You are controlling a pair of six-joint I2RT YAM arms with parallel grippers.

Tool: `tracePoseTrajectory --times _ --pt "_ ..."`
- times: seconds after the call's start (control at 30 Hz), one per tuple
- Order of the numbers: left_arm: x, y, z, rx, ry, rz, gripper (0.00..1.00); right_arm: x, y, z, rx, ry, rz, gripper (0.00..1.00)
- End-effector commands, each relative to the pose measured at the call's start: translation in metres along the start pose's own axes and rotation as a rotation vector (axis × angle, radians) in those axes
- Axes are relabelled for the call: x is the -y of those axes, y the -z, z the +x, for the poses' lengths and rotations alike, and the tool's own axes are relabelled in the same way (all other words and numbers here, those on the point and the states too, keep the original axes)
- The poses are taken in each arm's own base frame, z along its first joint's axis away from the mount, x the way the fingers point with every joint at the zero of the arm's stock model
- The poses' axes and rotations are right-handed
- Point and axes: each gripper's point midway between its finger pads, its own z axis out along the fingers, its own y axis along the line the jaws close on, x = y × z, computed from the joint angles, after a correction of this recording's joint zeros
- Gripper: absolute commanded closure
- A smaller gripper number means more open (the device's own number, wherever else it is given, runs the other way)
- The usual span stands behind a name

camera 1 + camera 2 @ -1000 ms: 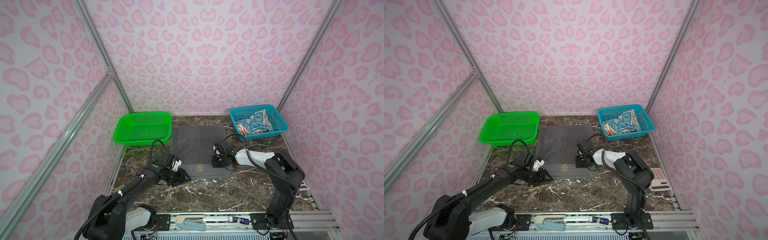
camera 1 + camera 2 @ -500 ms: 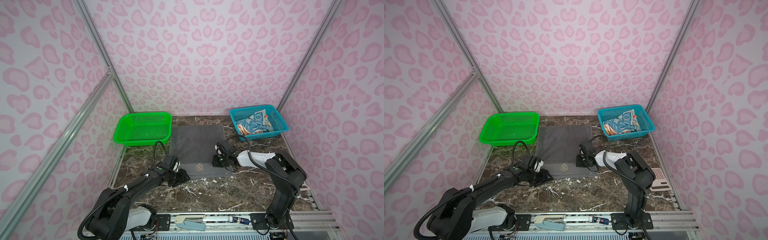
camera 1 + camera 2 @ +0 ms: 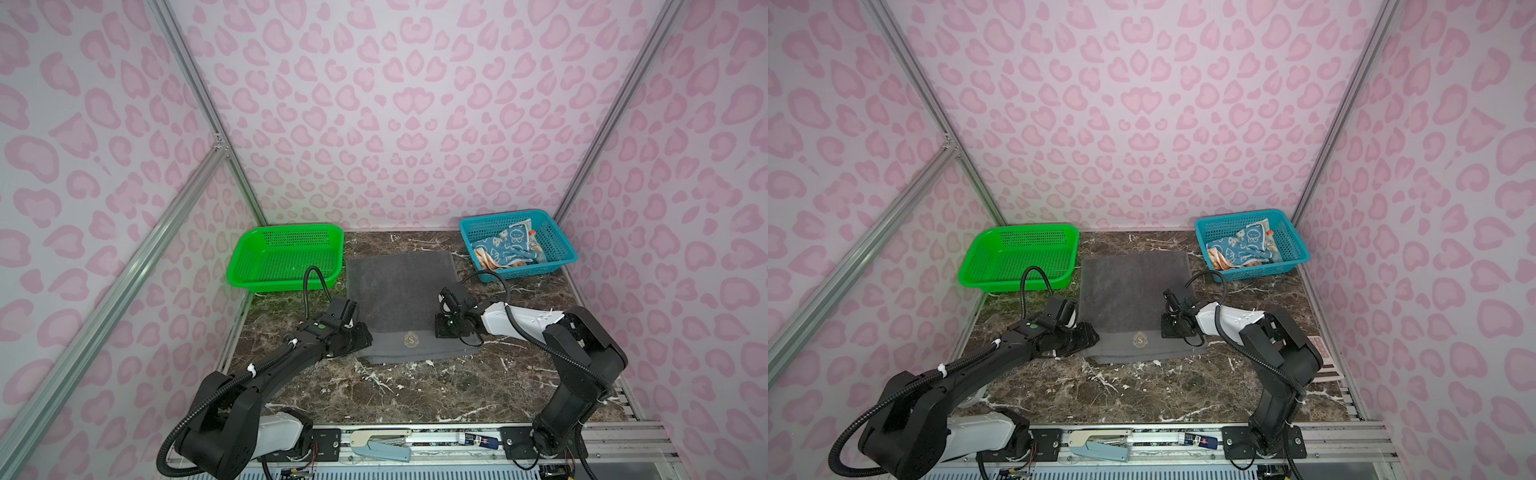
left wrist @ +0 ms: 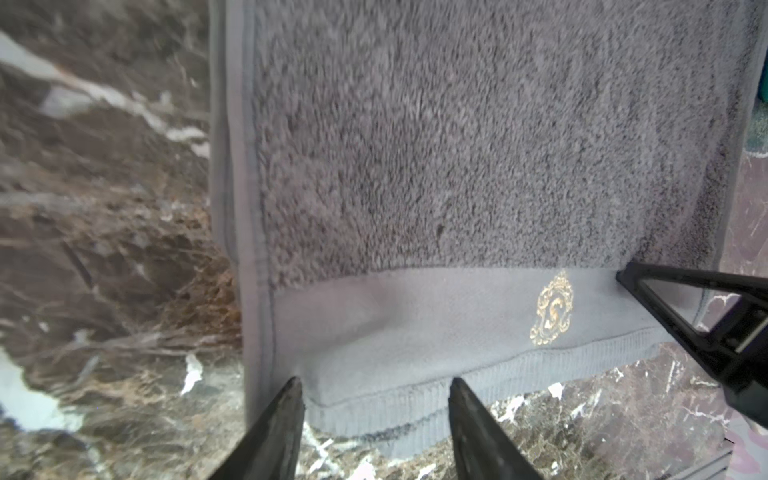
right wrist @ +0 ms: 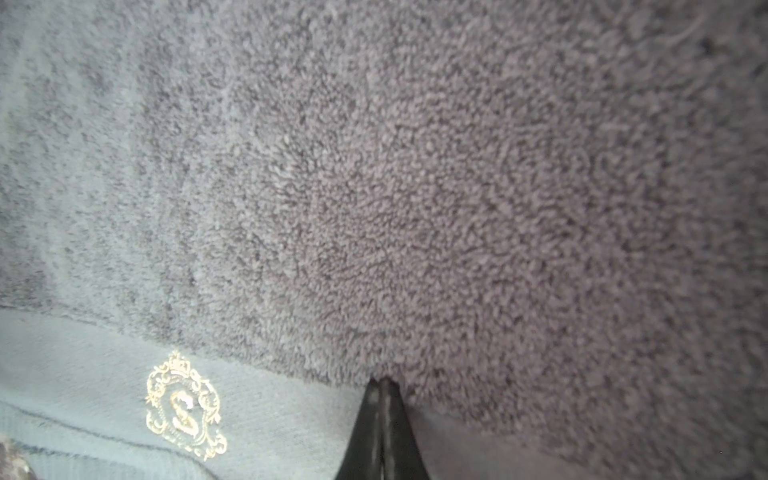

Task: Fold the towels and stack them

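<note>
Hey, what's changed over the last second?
The left gripper, open, edged slightly toward the grey towel's near left corner; nothing was gripped or released. The right gripper stayed shut, pressed on the towel, which slid slightly to the right.

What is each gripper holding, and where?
Nothing clearly held. Left gripper is open, astride the near-left corner hem of the grey towel. Right gripper is shut, tips pressed onto its band beside the crest; a pinch cannot be told.

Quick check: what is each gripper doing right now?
Left gripper: open, jaws apart over the grey towel at its near hem, gripping nothing.
Right gripper: closed, tip down on the same towel; no cloth visibly pinched.
</note>
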Motion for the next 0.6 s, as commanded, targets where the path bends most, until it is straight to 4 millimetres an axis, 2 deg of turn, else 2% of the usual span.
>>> tracePoseTrajectory --times 0.0,0.07,0.13,0.23,0.33,0.43,0.57 --pt "0.0 0.004 -0.007 0.019 -0.027 -0.011 0.42 0.019 0.004 0.018 -0.057 0.018 0.081 1.0" --pt "-0.001 0.006 -0.006 0.009 -0.018 0.0 0.4 0.018 0.009 0.018 -0.047 0.053 0.071 1.0" --pt "-0.004 0.006 -0.004 -0.005 0.006 0.009 0.38 0.011 0.017 0.015 -0.013 0.101 0.044 0.92" --pt "-0.008 0.007 0.0 -0.022 0.038 0.031 0.34 -0.009 0.033 0.008 0.042 0.203 -0.03 0.76" --pt "-0.017 0.01 0.0 -0.018 0.062 0.023 0.3 -0.038 0.049 0.006 0.102 0.362 -0.087 0.59" --pt "-0.025 0.016 -0.008 0.004 0.099 0.014 0.27 -0.069 0.058 0.012 0.145 0.524 -0.117 0.41" --pt "-0.033 0.033 -0.023 0.047 0.137 -0.008 0.23 -0.109 0.061 0.022 0.168 0.698 -0.139 0.31"
